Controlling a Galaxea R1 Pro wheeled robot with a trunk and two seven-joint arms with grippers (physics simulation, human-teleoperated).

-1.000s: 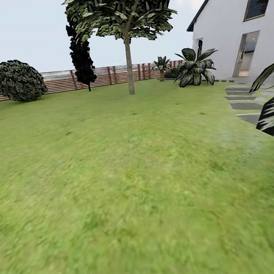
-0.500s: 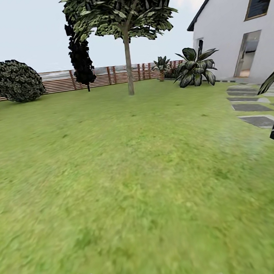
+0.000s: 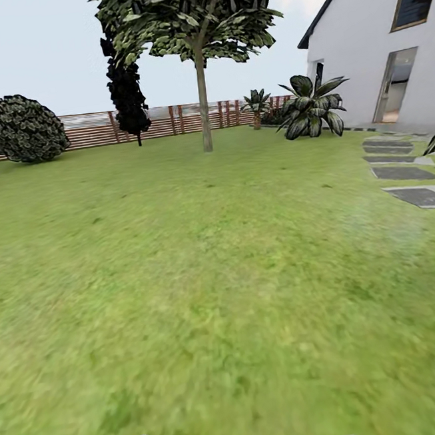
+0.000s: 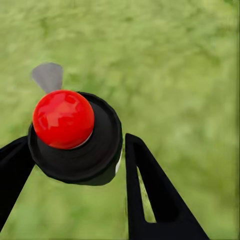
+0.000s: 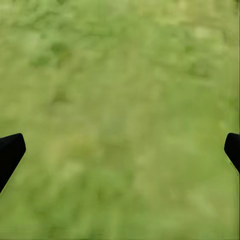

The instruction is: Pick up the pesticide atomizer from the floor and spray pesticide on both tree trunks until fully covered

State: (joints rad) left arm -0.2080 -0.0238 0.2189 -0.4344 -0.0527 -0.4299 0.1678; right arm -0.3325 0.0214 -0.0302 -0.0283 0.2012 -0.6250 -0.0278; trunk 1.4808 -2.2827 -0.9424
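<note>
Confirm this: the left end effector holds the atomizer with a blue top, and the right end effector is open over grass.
One detail is wrong: the left wrist view shows the atomizer in the left end effector has a red top, not blue. The right end effector is open over grass.

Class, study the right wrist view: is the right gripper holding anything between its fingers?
No. The right gripper is wide open, with bare lawn between its fingers.

Head view faces forward across lawn (image 3: pixel 217 278) toward fence (image 3: pixel 94 130); wrist views look down, close, same lawn.
</note>
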